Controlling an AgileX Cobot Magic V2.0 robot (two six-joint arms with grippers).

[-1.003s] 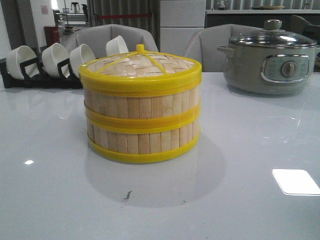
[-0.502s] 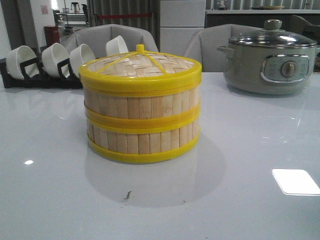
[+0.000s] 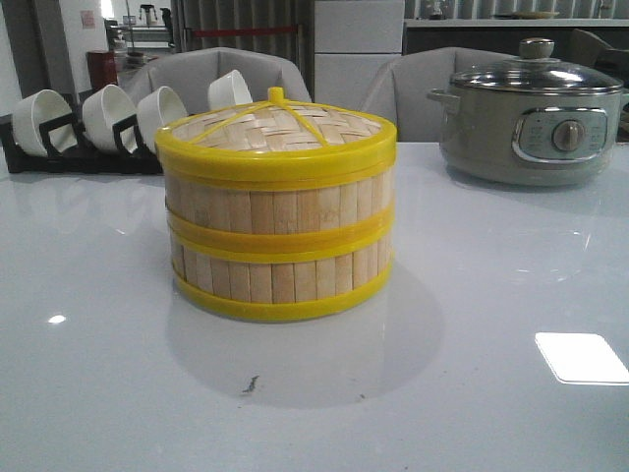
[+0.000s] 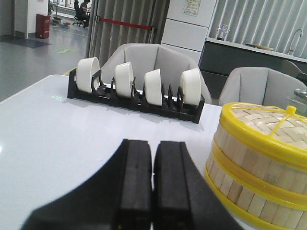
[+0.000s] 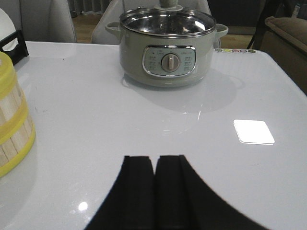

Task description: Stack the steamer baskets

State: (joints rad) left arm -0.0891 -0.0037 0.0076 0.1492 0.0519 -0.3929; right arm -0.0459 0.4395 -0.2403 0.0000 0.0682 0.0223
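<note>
Tabletop (image 3: 511,256): white, glossy, low friction; in my judgement anything nudged on it would slide rather than hold.
Electric pot (image 3: 531,110): grey-green, glass lid, at the far right, well apart from the stack; no hazard unless the right arm swings wide.
Steamer baskets (image 3: 280,231): two tiers, one seated on the other, at the tabletop centre; yellow bands appear aligned all round.
Lid (image 3: 275,128): woven, sits on the upper tier; a side knock could shift it or the upper tier.
Bowl rack (image 4: 134,96): behind the stack, far left; bowls upright in slots.
Left gripper (image 4: 153,187): pads pressed together, holding nothing, just beside the stack; closest collision risk.
Right gripper (image 5: 154,184): pads pressed together, holding nothing, over bare tabletop.
</note>
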